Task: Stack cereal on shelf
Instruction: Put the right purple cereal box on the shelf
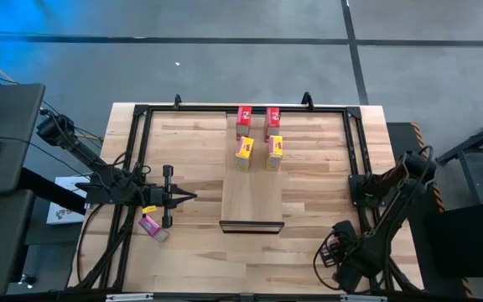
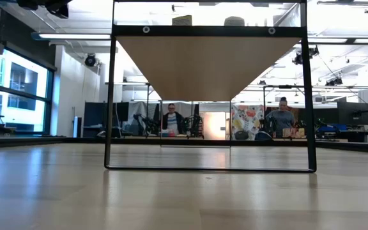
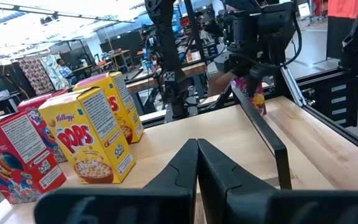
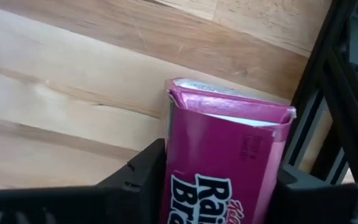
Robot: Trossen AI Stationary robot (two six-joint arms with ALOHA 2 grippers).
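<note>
On the shelf (image 1: 252, 197), a long light-wood plank with a dark bar (image 1: 251, 225) at its near end, two red boxes (image 1: 243, 117) and two yellow boxes (image 1: 243, 151) stand upright at the far end. The left wrist view shows the yellow boxes (image 3: 95, 134) and a red box (image 3: 17, 152) close up. One pink box (image 1: 151, 226) lies flat on the table beside my left arm. My left gripper (image 1: 187, 197) is shut, holds nothing, and points at the shelf's left edge. My right gripper (image 4: 222, 186) is at the table's near right (image 1: 340, 237), shut on the second pink box (image 4: 229, 162). My right gripper holds the pink box pinched between its two fingers (image 4: 142, 168), one on each broad face (image 4: 173, 155). The box's flap end (image 4: 229, 102) sticks out past the fingertips over the tabletop. I cannot tell whether that end touches the table.
A black metal frame (image 1: 141, 151) runs around the work area and stands close to my right gripper (image 4: 334, 93). The low view looks under the raised shelf (image 2: 209, 64), held on dark legs (image 2: 110, 96). Bare tabletop lies on both sides of the shelf. People sit in the room behind.
</note>
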